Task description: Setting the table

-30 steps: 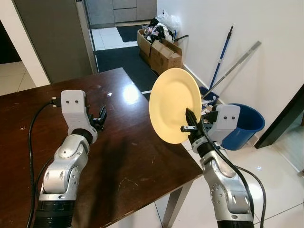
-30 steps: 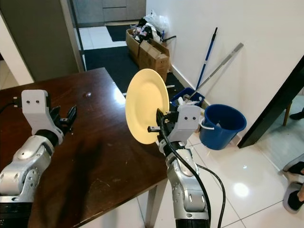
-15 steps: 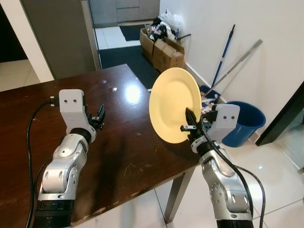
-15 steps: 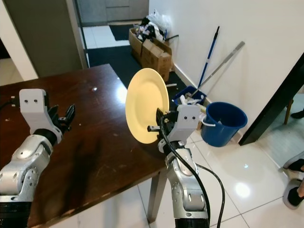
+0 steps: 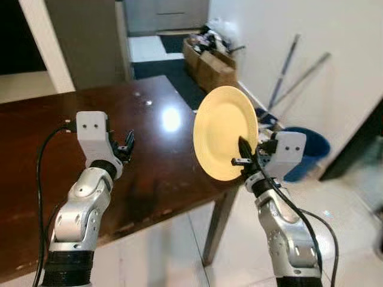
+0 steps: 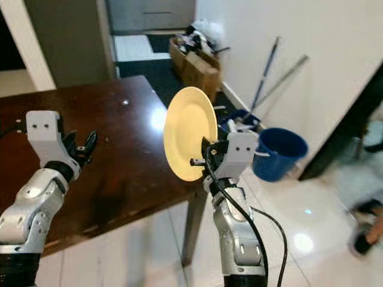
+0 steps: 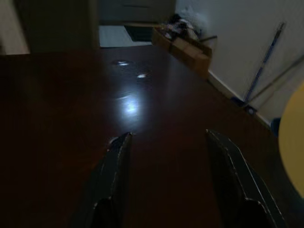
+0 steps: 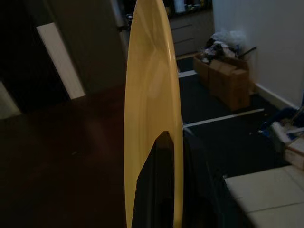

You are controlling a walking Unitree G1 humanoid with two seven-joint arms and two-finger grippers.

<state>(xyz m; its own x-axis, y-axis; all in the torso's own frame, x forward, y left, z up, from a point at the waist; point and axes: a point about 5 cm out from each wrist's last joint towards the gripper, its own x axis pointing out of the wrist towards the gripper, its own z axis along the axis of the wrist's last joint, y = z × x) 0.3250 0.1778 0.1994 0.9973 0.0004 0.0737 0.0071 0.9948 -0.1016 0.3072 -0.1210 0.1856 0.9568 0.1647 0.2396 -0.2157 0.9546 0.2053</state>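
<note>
1. Dark glossy wooden worktop (image 5: 155, 137) stood on white tiled floor (image 6: 143, 239); cardboard boxes (image 5: 209, 63), mop handles and blue bucket (image 6: 278, 152) sat by the wall.
2. Right gripper (image 5: 245, 158) fingers clamped yellow plate (image 5: 224, 140) upright, off the worktop's right edge.
3. Left gripper (image 5: 124, 146) fingers spread, empty, over worktop.
4. Right wrist view showed plate edge-on.

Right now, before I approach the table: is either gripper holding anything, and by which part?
The right gripper pinches the yellow plate by its lower rim, held on edge. The left gripper is open, holding nothing.
</note>
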